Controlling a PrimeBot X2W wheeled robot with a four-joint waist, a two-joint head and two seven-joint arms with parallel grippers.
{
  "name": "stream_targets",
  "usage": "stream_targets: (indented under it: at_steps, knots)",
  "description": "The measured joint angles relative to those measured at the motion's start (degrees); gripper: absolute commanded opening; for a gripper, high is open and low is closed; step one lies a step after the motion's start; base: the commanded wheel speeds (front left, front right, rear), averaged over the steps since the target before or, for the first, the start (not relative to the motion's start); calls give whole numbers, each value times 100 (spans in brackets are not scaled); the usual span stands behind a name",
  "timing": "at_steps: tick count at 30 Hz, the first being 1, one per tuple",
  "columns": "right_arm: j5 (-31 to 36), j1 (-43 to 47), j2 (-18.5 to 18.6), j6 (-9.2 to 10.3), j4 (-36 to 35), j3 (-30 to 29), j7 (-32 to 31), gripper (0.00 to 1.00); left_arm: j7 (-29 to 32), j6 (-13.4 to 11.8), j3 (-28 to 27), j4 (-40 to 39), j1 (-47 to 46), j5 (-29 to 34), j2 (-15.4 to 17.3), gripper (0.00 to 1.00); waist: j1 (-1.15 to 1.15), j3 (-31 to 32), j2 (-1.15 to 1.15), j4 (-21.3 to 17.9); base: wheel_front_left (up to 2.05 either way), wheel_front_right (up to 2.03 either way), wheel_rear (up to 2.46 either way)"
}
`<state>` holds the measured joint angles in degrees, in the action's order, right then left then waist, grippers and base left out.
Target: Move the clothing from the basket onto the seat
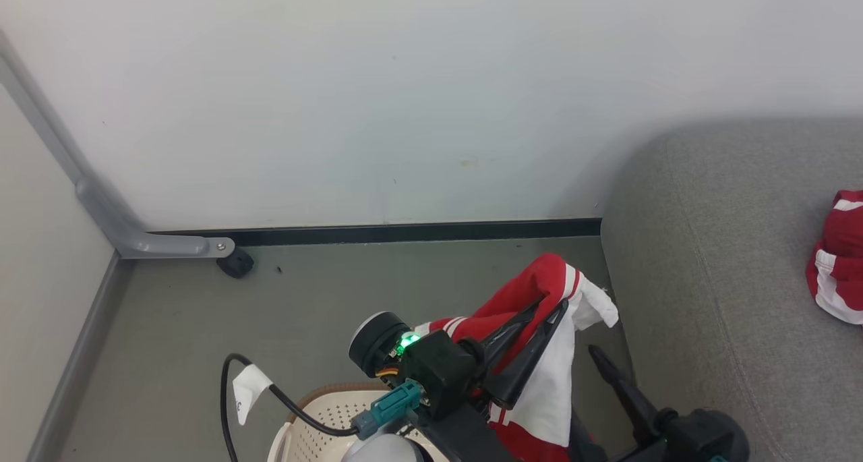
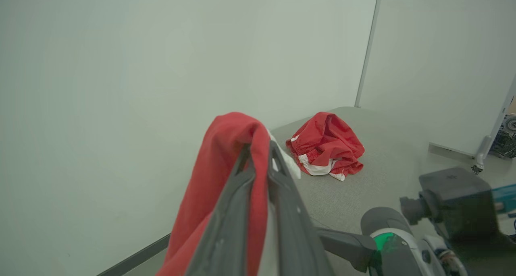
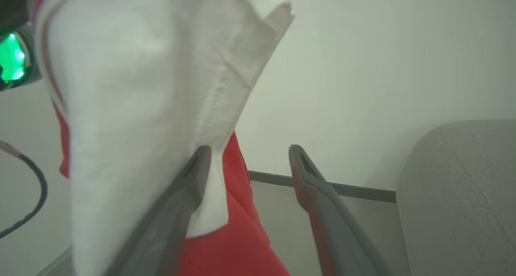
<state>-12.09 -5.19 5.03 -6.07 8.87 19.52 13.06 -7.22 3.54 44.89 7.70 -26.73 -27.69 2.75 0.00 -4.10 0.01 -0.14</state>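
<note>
- My left hand (image 1: 549, 307) is pressed together on a fold of the striped garment (image 1: 532, 286), held up high. The red cloth drapes over my fingers and the white panel hangs below.
- My right hand (image 3: 250, 149) is spread wide and grips nothing. One finger just brushes the edge of that white panel, and the other stands free.
- The striped garment hangs in the air above the floor (image 1: 323, 293), between the basket (image 1: 303, 435) and the seat (image 1: 728, 280), close to the seat's near edge. It's out of the basket but not yet down.
- The other red garment (image 1: 839, 260) is already lying bunched on the seat, white bands showing, well apart from the one I hold.
- So I'd call it well past halfway: one piece delivered and one in transit, left to carry over the cushion and release.
- My own arm hides most of the basket, so I can't tell whether anything remains inside.
- A white tag (image 1: 249, 388) on the cable (image 1: 226, 381) carries a small mark, too tiny to read. I can see no brand or lettering on the clothing.
</note>
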Motion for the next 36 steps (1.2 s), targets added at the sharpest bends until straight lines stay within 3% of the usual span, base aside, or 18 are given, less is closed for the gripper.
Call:
stream_targets:
  at_steps: [9, 19, 21, 36]
  knots:
    - [-146, 4, -43, -56, 18, 648, -243, 100, 194, -10, 38, -59, -16, -13, 5, 0, 0, -26, 0, 77, 0, 0, 0]
    - [-343, -385, -76, -99, 453, 944, -442, 100, 288, -53, 178, -136, -110, -122, 11, 0, 0, 21, 0, 229, 0, 0, 0]
    - [-363, -404, -75, -99, 479, 966, -443, 0, 308, -53, 187, -140, -108, -133, 4, 0, 0, 22, 0, 246, 0, 0, 0]
    - [-614, -580, -73, -100, 642, 1239, -434, 0, 419, -137, 188, -159, -105, -149, 41, 0, 0, 27, 0, 338, 0, 0, 0]
